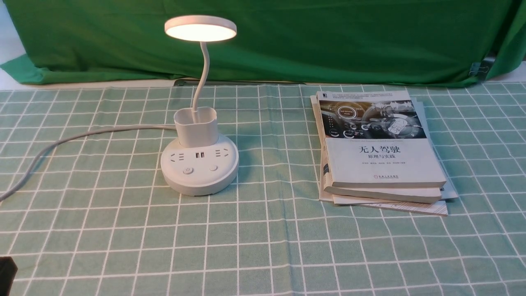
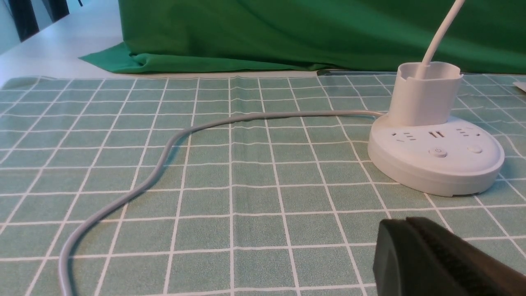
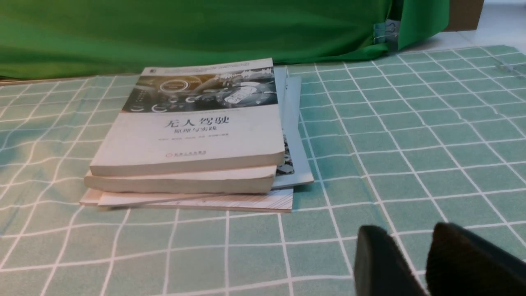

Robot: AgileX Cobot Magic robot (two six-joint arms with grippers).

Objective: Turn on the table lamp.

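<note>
- White table lamp (image 1: 199, 164) stood on the left half of the green checked table (image 1: 263, 246), its disc head (image 1: 200, 28) glowing.
- Its cord (image 1: 82, 137) trailed away to the left.
- 2 buttons (image 1: 188, 170) sat on the front of the round base.
- The left tool (image 2: 407, 224) hung low near the base, not touching it, fingers pressed together.
- The right tool (image 3: 404, 246) hovered near a stack of books (image 3: 189, 139), fingers slightly spread, holding nothing.
</note>
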